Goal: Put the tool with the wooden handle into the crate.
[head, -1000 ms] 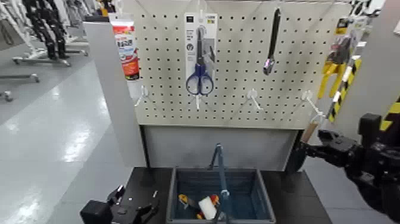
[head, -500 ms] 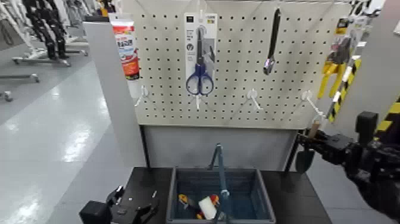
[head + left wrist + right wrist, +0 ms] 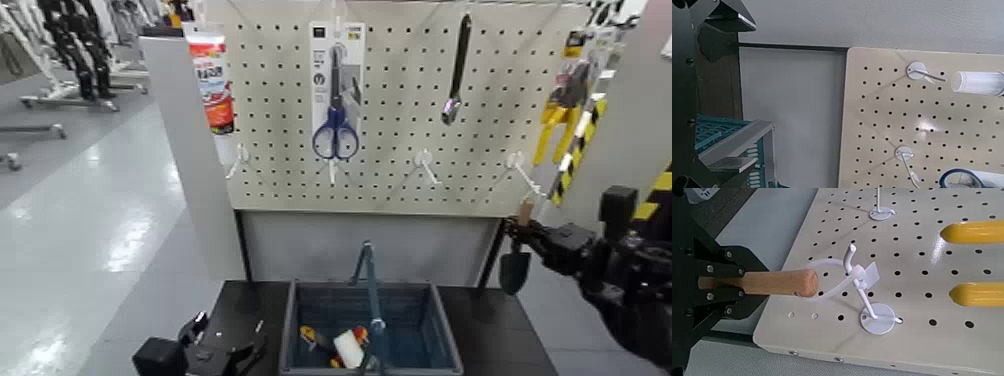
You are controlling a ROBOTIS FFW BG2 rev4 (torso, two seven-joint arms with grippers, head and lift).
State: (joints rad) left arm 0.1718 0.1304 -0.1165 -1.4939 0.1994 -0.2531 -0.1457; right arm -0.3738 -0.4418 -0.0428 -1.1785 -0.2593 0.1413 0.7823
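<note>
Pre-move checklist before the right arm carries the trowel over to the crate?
1. Grip: right end effector shut on the trowel's wooden handle, seen in the right wrist view: ok.
2. Trowel off the pegboard hook: handle end sits close beside it; cannot tell.
3. Trowel over the crate: it hangs to the right, outside the rim: not ok.
4. Room in the crate: small items lie in the left part, bare floor to the right: ok.
5. Hoop handle stands upright across the opening: not ok.
6. Left end effector parked low beside the crate: ok.
</note>
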